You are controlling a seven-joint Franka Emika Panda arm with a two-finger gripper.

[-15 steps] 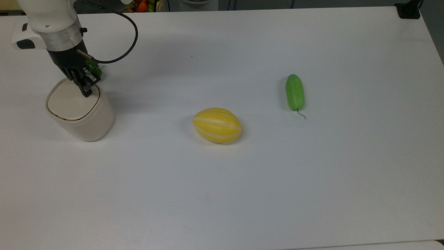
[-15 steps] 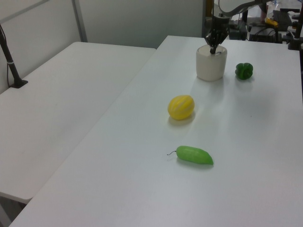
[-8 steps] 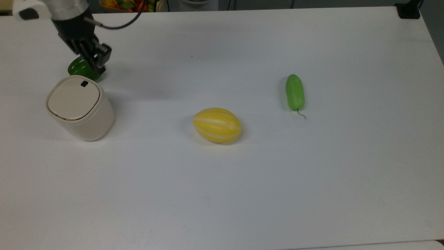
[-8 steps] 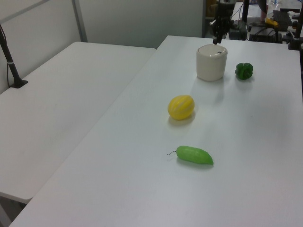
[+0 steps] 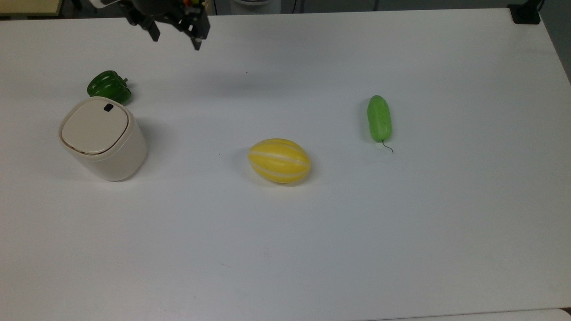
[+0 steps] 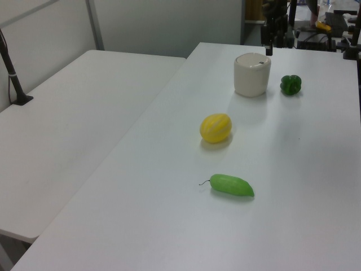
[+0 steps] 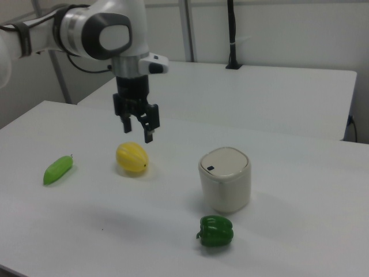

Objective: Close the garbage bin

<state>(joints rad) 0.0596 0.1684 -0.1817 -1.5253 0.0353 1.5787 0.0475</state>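
Observation:
The cream-beige garbage bin (image 5: 117, 154) stands upright at the top view's left, its flat lid (image 5: 93, 127) lying down flush with the rim and a small dark latch button (image 5: 108, 107) at the far edge. It also appears in the left view as the garbage bin (image 6: 252, 76) and in the right view as the garbage bin (image 7: 225, 180). My gripper (image 5: 175, 40) hangs open and empty high above the table, up and to the right of the bin in the top view. In the right view the gripper (image 7: 137, 133) hovers left of the bin, above the melon.
A green bell pepper (image 5: 109, 87) lies just behind the bin. A yellow striped melon (image 5: 279, 160) sits mid-table and a green cucumber (image 5: 379, 118) lies farther toward the top view's right. A second white table (image 6: 67, 113) adjoins on the left view's left.
The gripper lifted off the bin's lid, rose and swung toward the top view's upper right, and its fingers spread apart. The lid stays flat on the bin.

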